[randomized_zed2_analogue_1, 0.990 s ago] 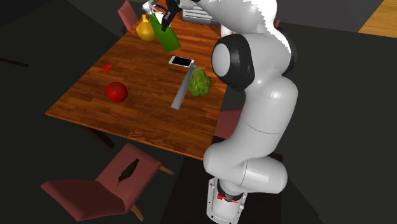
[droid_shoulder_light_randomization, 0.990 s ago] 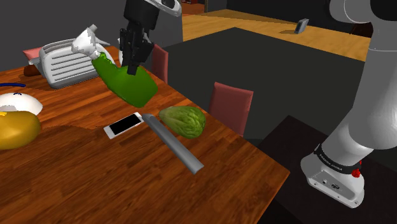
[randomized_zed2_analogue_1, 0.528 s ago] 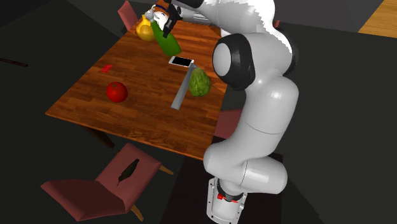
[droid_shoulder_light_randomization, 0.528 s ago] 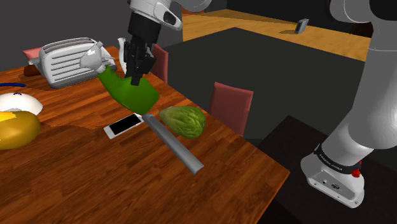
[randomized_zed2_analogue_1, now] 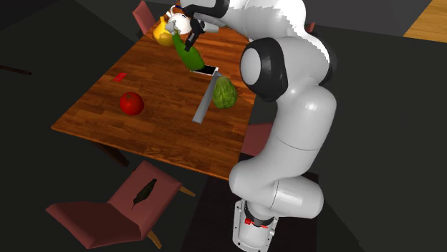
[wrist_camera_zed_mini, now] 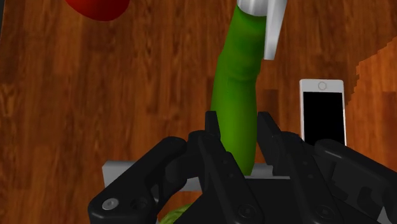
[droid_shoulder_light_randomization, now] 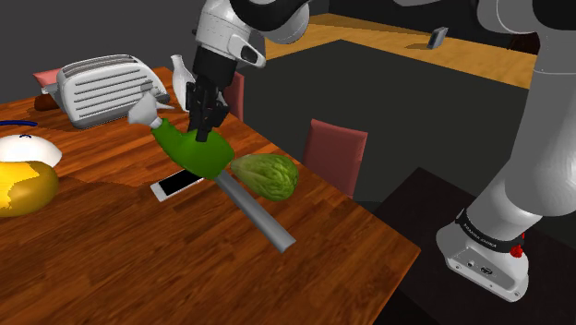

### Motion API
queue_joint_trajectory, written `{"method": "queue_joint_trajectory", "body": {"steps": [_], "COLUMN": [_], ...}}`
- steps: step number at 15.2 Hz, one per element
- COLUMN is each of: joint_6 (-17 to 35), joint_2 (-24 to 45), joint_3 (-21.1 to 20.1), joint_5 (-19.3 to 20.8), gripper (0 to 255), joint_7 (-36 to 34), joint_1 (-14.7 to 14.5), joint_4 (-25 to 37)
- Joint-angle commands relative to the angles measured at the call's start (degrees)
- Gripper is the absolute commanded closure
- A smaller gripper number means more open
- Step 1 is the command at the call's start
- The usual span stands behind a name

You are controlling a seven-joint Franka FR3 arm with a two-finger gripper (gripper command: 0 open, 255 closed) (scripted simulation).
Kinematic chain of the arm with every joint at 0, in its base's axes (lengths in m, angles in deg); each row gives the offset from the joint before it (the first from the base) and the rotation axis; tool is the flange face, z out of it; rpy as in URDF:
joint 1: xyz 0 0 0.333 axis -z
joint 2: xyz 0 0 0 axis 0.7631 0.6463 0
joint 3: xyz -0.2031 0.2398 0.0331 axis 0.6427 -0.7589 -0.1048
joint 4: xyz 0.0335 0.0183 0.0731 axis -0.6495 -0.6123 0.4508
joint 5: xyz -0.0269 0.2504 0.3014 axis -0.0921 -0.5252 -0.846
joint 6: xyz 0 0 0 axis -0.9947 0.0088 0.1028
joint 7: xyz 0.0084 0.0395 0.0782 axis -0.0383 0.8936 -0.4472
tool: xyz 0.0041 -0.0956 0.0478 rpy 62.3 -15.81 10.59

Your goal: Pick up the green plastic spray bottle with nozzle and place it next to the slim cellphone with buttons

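The green spray bottle with a grey-white nozzle hangs tilted just above the wooden table, its base beside the white cellphone with a black screen. My black gripper is shut on the bottle's body from above. In the second exterior view the bottle sits slanted beside the phone, with the gripper on it. The wrist view has both fingers clasping the green bottle, its nozzle pointing away, and the phone lies beside it on the wood.
A green lettuce head and a long grey bar lie beside the phone. A toaster, a white teapot, a yellow gourd-like object and a white dish stand further along. A red ball rests mid-table. Red chairs line the edge.
The gripper has carried the bottle down and toward the phone and lettuce. The bottle now hangs lower, its base beside the phone.
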Motion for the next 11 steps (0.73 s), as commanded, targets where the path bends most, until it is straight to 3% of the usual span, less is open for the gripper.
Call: {"method": "queue_joint_trajectory", "body": {"steps": [1,11], "joint_6": [1.31,7.84], "joint_2": [0.36,2.65], "joint_3": [0.08,0.58], "joint_5": [0.00,0.26], "gripper": [255,255], "joint_7": [0.44,2.31], "joint_1": [0.02,-0.29], "joint_4": [-1.06,-5.97]}}
